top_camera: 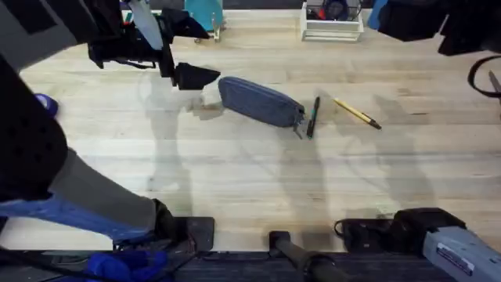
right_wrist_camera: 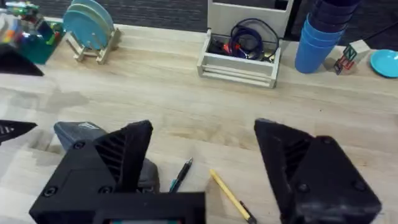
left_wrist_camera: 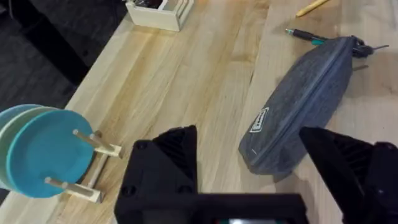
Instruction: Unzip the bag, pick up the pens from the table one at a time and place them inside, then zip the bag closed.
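Note:
The blue-grey bag (top_camera: 258, 102) lies zipped on the table (top_camera: 250, 180), slanting from upper left to lower right. Its zipper pull is at the right end, next to the dark pen (top_camera: 313, 117). The yellow pen (top_camera: 358, 113) lies a little further right. My left gripper (top_camera: 192, 77) hovers at the bag's left end. In the left wrist view it (left_wrist_camera: 249, 140) stands open, with the end of the bag (left_wrist_camera: 305, 93) between and below its fingers. My right gripper (right_wrist_camera: 202, 134) is open above the table, the dark pen (right_wrist_camera: 181, 174) and yellow pen (right_wrist_camera: 231, 198) below it.
A white tray (top_camera: 332, 22) of cables stands at the back, with a stack of blue cups (right_wrist_camera: 320, 34) beside it. A rack of teal plates (left_wrist_camera: 43, 149) stands at the back left. A blue-purple tape roll (top_camera: 45, 102) lies at the left edge.

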Controlling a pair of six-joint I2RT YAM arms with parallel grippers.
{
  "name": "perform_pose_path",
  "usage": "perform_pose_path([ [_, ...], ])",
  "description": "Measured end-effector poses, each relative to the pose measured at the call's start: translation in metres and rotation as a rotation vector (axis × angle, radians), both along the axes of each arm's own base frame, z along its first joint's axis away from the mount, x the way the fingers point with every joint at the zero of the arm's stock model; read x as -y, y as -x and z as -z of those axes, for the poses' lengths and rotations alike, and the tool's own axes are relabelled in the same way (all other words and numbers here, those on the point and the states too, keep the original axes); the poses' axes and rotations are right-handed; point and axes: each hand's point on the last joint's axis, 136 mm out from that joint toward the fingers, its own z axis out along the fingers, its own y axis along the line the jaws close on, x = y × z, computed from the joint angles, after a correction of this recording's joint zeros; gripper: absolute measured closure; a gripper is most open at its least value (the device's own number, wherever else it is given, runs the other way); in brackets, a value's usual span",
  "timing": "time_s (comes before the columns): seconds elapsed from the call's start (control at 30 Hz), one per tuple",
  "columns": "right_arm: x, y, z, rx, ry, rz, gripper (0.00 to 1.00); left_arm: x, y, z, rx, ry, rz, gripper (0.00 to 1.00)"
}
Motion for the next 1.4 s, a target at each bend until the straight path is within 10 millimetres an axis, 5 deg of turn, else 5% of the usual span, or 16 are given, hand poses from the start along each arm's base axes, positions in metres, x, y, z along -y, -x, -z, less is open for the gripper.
perform_pose_path([
  [0.53,-0.001,-0.019,0.036,-0.119,0.007,0.0,0.005,0.008,0.019,0.027,-0.085,0.049,0.075,0.009],
  [0.9,-0.001,-0.019,0.036,-0.12,0.007,0.0,0.005,0.008,0.014,0.047,-0.051,0.032,0.113,0.01],
  [1.1,-0.001,-0.019,0.036,-0.12,0.007,0.0,0.005,0.022,0.015,0.067,-0.072,0.035,0.161,0.01],
  [1.4,-0.001,-0.019,0.036,-0.119,0.006,0.0,0.006,0.041,0.018,0.069,-0.048,0.022,0.22,0.008],
])
